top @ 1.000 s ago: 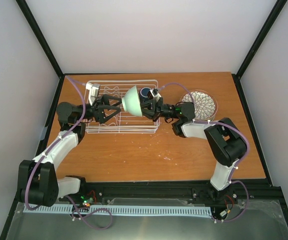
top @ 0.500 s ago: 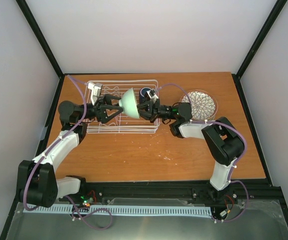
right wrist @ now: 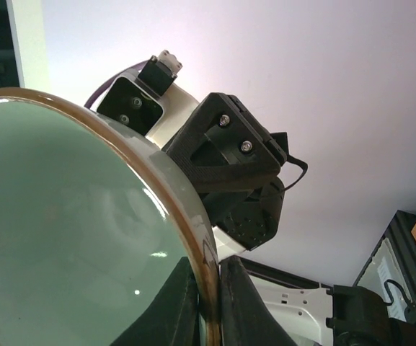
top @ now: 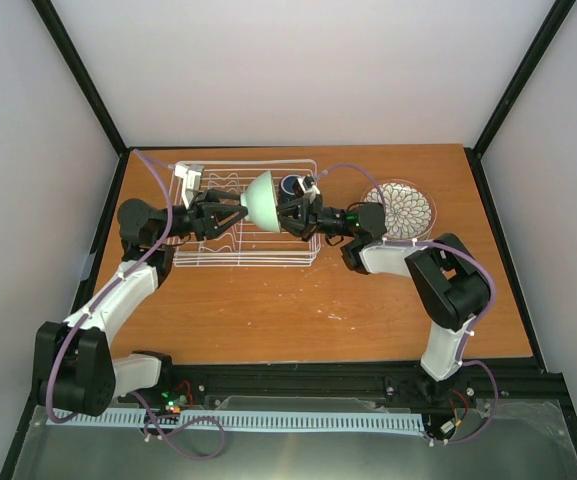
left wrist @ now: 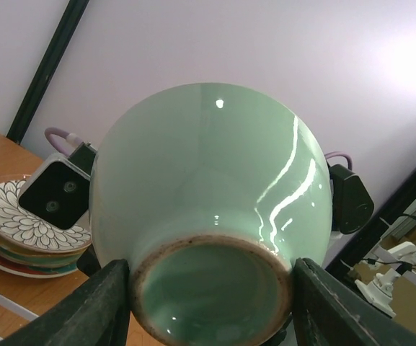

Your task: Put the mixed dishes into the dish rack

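Bowl, small mint-green bowl [top: 260, 200], top view: held on edge at upper centre of the frame, above the right half of the dish rack [top: 238, 264], foot turned left, mouth turned right. The left gripper [top: 236, 212] meets the foot from the left; the right gripper [top: 286, 210] meets the rim from the right. Dark blue mug [top: 292, 185]: just behind the bowl, at the rack's upper right corner. White bowl with dark petal pattern [top: 400, 207]: on the wooden table [top: 298, 300] right of the rack, well apart from both grippers.

Left wrist view: bowl fills the centre, underside and unglazed foot ring toward the camera. The two black fingers [left wrist: 99, 306] stand one on each side of the foot ring at the lower edge of the frame, both against it, clasping the foot between them. The petal-pattern bowl sits atop stacked plates [left wrist: 9, 261] at lower left, lowest rim red.

Right wrist view: bowl's green inside takes up the left half, brown-edged rim running diagonally down to lower centre. The right gripper's fingers [right wrist: 247, 313] are clenched on that rim, one inside the bowl, one outside, rim edge sandwiched between them.
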Robot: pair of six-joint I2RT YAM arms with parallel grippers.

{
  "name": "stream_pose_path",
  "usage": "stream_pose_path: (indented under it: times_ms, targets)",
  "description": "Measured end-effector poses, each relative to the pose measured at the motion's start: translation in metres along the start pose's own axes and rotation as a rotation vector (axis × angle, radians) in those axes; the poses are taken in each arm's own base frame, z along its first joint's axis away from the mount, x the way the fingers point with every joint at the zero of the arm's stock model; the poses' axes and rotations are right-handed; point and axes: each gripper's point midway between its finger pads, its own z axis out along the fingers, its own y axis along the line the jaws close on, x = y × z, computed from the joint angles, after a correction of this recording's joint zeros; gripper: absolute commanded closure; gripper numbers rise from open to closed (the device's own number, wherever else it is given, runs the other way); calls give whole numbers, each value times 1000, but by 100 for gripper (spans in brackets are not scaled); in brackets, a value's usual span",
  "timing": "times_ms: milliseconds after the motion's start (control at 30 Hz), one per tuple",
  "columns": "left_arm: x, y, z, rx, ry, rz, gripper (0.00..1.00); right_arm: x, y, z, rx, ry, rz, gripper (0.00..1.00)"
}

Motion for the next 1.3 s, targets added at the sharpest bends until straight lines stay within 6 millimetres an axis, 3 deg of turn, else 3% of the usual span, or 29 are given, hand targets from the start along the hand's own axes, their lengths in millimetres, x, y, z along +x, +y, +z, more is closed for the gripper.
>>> stream_pose_path:
  times_ms: [167, 367, 500, 700, 933, 1100, 1300]
  targets:
    - [-1, 1, 0, -6, -5, -3, 66, 0, -1, 0, 3, -1, -1, 97]
    - [-3, 1, 0, -7, -9, 1, 99, -2, 0, 1, 2, -1, -4, 97]
    - [-4, 0, 1, -5, -10, 4, 99, -2, 1, 1, 0, -1, -9, 93]
    - [-2, 2, 3, -13, 11, -11, 99, -1, 2, 2, -3, 5, -6, 76]
    - [-4, 4, 6, -55, 42, -16, 99, -4, 2, -5, -3, -10, -19, 71]
    - [-7, 9, 6, -108, 57, -14, 99, -14, -6, -22, 27, -57, -32, 71]
    - [-16, 18, 6, -195, 74, 6, 99, -30, -23, -59, 142, -145, -80, 73]
